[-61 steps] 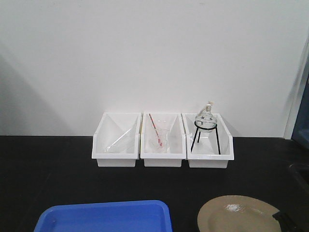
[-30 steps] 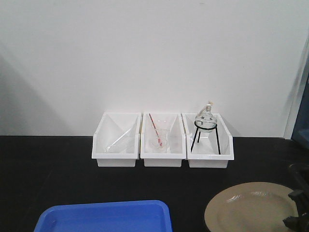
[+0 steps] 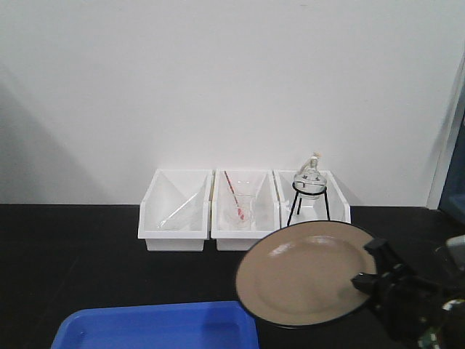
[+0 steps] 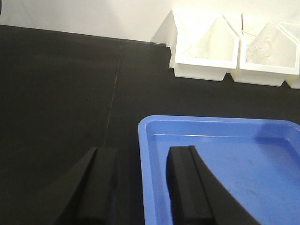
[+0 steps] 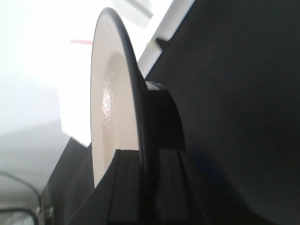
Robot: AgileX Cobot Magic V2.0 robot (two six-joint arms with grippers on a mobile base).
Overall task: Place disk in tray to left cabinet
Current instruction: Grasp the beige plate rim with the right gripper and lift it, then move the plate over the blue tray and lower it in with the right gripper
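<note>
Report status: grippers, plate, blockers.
Right gripper shut on round tan black-rimmed plate, aloft, tilted. Left gripper open over rim of bright blue plastic tray. Nothing between plate and tray.

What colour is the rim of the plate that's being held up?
Black, around the tan disk; shows best in the front-facing view.

Right of the bright blue rectangular plastic tray (image 3: 156,323) and above its level: right black two-finger gripper (image 3: 369,265), pinched onto the right edge of the round tan-beige black-rimmed plate (image 3: 305,273), holding it tilted steeply up. High over the tray's left rim: left black two-finger gripper (image 4: 142,159), spread apart, one finger inside the rim, one outside.
</note>
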